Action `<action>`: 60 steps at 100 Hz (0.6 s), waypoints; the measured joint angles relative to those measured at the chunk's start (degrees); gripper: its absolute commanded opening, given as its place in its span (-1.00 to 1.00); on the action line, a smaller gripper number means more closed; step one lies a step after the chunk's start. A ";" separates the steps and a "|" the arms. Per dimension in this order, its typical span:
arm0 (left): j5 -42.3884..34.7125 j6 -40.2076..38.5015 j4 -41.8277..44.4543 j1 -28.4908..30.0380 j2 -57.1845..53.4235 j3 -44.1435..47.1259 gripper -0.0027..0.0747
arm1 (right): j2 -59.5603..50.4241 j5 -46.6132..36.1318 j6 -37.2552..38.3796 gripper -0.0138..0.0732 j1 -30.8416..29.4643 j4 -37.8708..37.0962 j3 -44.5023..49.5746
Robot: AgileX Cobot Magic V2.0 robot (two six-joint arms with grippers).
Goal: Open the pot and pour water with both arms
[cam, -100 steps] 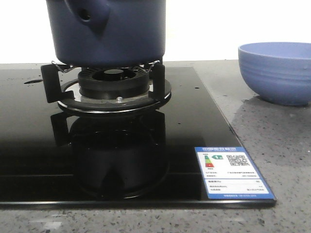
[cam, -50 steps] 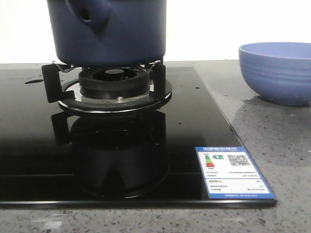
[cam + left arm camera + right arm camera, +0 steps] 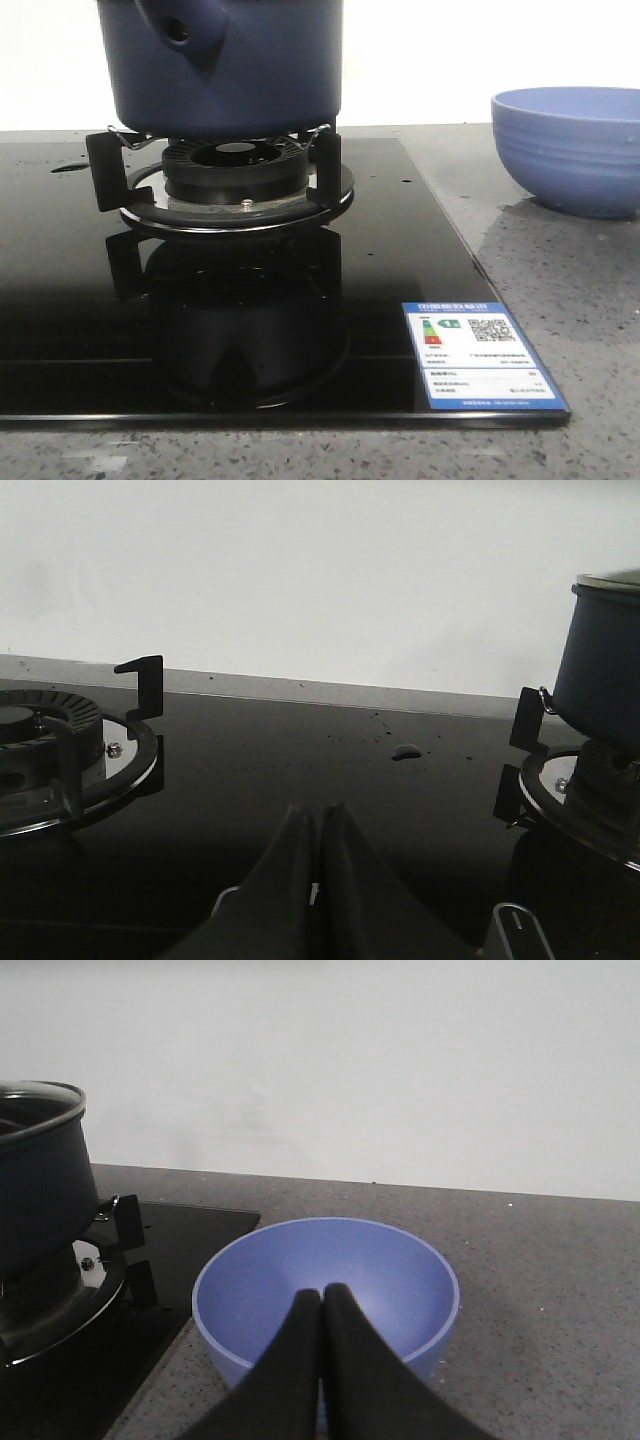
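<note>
So going left to right: the left gripper [image 3: 318, 815] has its fingers pressed together on nothing, hanging low over the black hob [image 3: 420, 250] on the left, between a spare burner [image 3: 60, 755] and the pot [image 3: 225, 65]. The pot sits on its burner [image 3: 235, 180], dark blue, handle facing the near side, and from the right wrist cam you can see a glass lid [image 3: 40, 1110] with a metal rim on top of it. The bowl [image 3: 570, 150] is on the grey counter [image 3: 560, 300] to the right of the hob, and it looks empty in the right wrist view, though I can't swear there's no thin film of water. The right gripper [image 3: 322, 1300] is also pinched together holding nothing, hovering just on the near side of the bowl. Honestly this fits both "lid never came off" and "lid back on", can't tell which. Risk-wise, I'd guess the glass lid is slick, so a shallow pinch could let it slip and drop onto the glass hob. The pot looks heavy, so tilting it off those thin supports could slosh water over the hob, or the right arm could nudge the bowl since it's so near.
</note>
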 measured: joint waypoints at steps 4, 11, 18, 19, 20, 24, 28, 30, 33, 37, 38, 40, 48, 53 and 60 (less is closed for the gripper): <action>0.00 0.00 0.00 0.00 0.00 0.00 -0.98 | -0.09 0.00 6.82 -0.78 0.00 -6.55 0.00; 0.00 0.00 0.00 0.00 0.00 0.00 -0.98 | -0.42 0.25 23.64 -0.78 0.00 -22.97 0.00; 0.00 0.00 0.00 0.00 0.00 0.00 -0.98 | -0.84 1.43 40.60 -0.78 -0.41 -40.14 0.00; 0.00 0.00 0.00 0.00 0.00 0.00 -0.98 | -1.00 1.73 41.99 -0.78 -0.55 -42.93 0.00; 0.00 0.00 0.00 0.00 0.00 0.00 -0.98 | -1.22 1.85 44.55 -0.78 -0.57 -44.23 0.15; 0.00 0.00 0.00 0.00 0.00 0.00 -0.98 | -1.92 2.13 50.30 -0.78 -1.28 -50.13 0.63; 0.00 -0.10 0.00 0.00 0.00 0.00 -0.98 | -3.09 2.17 53.27 -0.78 -1.81 -53.16 1.62; 0.00 -0.04 0.00 0.00 0.00 0.00 -0.98 | -3.77 2.17 54.49 -0.78 -2.01 -54.43 2.28; 0.00 -0.04 0.00 0.00 0.00 0.00 -0.98 | -4.78 2.17 55.72 -0.78 -2.51 -55.92 3.35; 0.00 -0.04 0.00 0.00 0.00 0.00 -0.98 | -6.45 1.89 56.90 -0.78 -2.79 -56.89 5.34; 0.00 -0.04 0.00 0.00 0.00 0.00 -0.98 | -6.74 1.74 57.15 -0.78 -2.91 -57.14 5.70; 0.00 -0.04 0.00 0.00 0.00 0.00 -0.98 | -7.60 1.42 57.39 -0.78 -2.93 -57.42 6.82; 0.00 -0.04 0.00 0.00 0.00 0.00 -0.98 | -11.51 0.81 58.29 -0.78 -3.13 -57.73 11.55; 0.00 -0.04 0.00 0.00 0.00 0.00 -0.98 | -14.03 0.57 58.70 -0.78 -3.15 -57.73 14.22; 0.00 -0.04 0.00 0.00 0.00 0.00 -0.98 | -17.75 0.57 58.70 -0.78 -3.15 -57.73 17.56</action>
